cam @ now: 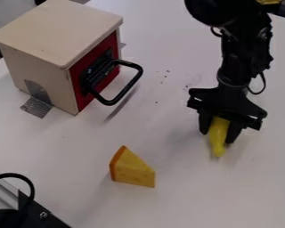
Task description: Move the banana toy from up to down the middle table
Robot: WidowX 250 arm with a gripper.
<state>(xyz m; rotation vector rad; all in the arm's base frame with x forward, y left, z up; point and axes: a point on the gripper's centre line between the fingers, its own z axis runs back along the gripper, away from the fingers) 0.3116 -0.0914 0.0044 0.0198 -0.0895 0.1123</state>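
Observation:
The black gripper (218, 132) hangs over the right part of the white table (168, 107), its fingers closed around the yellow banana toy (217, 139). The banana's lower end points toward the front of the view, and its upper end is hidden between the fingers and the gripper body. Whether the banana touches the table I cannot tell.
A toy cheese wedge (133, 169) lies front left of the gripper. At the upper left stands a wooden box (46, 58) with a red front and a black handle (126, 84) sticking out. Black and metal equipment (34, 211) occupies the lower left corner.

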